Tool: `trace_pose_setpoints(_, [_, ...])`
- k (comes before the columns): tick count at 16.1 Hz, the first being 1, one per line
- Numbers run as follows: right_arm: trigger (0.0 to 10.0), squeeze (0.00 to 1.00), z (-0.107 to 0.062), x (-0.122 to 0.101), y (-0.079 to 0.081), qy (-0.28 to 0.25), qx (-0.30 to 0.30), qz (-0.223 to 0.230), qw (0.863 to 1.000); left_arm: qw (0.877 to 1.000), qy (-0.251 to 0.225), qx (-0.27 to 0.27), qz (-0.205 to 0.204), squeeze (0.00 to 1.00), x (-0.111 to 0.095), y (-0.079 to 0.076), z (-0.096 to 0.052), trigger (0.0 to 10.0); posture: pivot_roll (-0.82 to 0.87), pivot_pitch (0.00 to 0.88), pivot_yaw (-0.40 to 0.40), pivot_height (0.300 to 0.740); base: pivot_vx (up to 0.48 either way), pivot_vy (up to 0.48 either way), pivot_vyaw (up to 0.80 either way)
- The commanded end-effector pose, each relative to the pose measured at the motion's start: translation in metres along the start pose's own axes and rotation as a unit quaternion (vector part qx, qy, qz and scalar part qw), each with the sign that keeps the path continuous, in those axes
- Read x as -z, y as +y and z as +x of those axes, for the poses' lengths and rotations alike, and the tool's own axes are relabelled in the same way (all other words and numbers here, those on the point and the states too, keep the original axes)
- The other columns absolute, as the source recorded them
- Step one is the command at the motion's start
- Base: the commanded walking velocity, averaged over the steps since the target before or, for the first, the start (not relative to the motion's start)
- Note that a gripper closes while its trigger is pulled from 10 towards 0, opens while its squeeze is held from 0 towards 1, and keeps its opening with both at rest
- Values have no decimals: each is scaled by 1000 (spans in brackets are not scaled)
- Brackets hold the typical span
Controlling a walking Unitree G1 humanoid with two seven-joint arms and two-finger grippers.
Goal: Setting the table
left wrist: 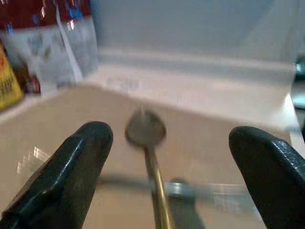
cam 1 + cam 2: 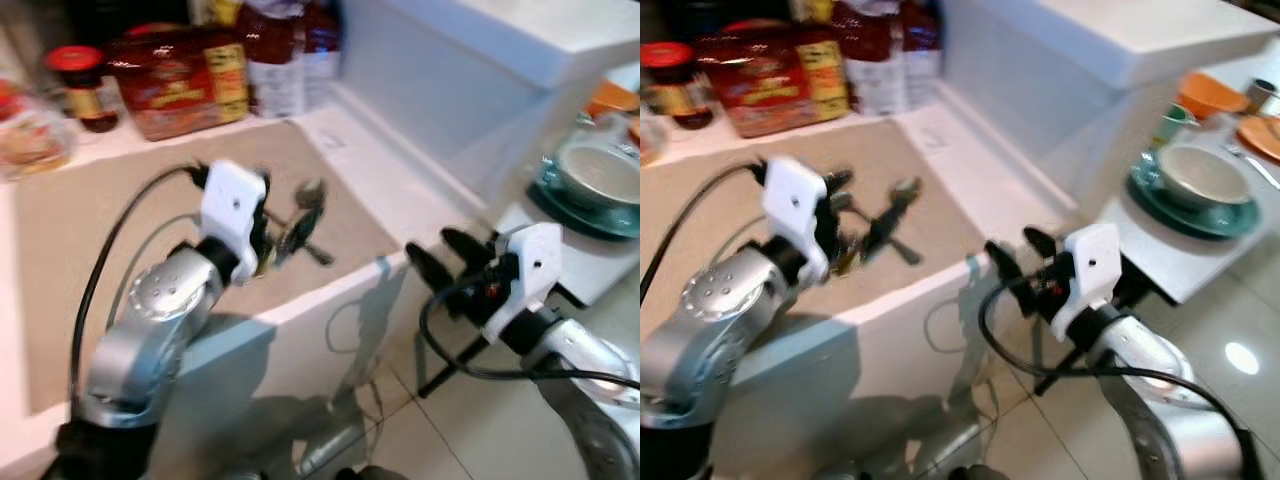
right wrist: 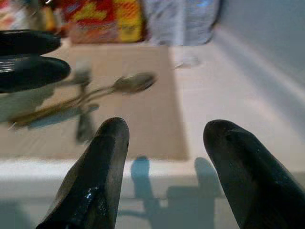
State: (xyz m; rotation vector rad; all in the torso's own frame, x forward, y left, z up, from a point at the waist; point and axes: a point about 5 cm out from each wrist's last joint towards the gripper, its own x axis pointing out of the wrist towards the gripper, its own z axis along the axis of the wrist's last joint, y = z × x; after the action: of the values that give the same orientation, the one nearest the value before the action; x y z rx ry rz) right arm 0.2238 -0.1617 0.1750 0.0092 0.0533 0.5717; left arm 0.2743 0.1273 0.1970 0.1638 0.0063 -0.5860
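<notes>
Counter: white countertop with a beige mat, packets and a red-capped jar (image 2: 82, 88) along the back.
Spoon: dark metal spoon (image 1: 146, 131) lying on the beige surface, bowl end toward the mat's edge; another utensil across its handle, too blurred to name.
Left gripper (image 1: 167, 157): well above the spoon, fingers spread wide, one either side of the handle, not touching.
Right gripper (image 3: 164, 162): off the counter's front edge, fingers parted, holding nothing.
Side table: white table (image 2: 1175, 262) at right, carrying a white bowl (image 2: 1203, 172) on a teal plate (image 2: 1200, 217).
</notes>
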Motion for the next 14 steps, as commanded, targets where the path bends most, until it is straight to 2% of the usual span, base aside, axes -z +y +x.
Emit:
trace_pose_setpoints(1, [10000, 0, -7, -1, 0, 16, -22, -7, 1000, 999, 11, 34, -8, 1000, -2, -11, 1, 10000, 91, 41, -67, 740, 0, 0, 0])
trace_pose_setpoints(4, [10000, 0, -16, 5, -2, 62, -58, -24, 996, 999, 38, 35, 1, 1000, 1, -6, 4, 10000, 87, 44, -71, 740, 0, 0, 0])
trace_pose_setpoints(5, [10000, 0, -21, 7, -3, 82, -74, -26, 994, 998, 49, 35, 8, 949, 1, -4, 5, 10000, 87, 44, -71, 740, 0, 0, 0])
trace_pose_setpoints(6, [10000, 0, -26, 8, -5, 102, -85, -31, 991, 998, 58, 33, 6, 0, 0, -2, 5, 10000, 87, 44, -71, 740, 0, 0, 0])
trace_pose_setpoints(10, [10000, 0, -29, 9, -23, 99, -20, -58, 993, 998, 67, 17, -12, 0, 0, -1, 17, 10000, 77, 45, -71, 740, 0, 0, 0])
trace_pose_setpoints(14, [10000, 0, -31, 0, -25, 65, -4, -54, 996, 996, 72, 35, -26, 0, -2, -6, 31, 10000, 48, 43, -38, 740, 0, 0, 0])
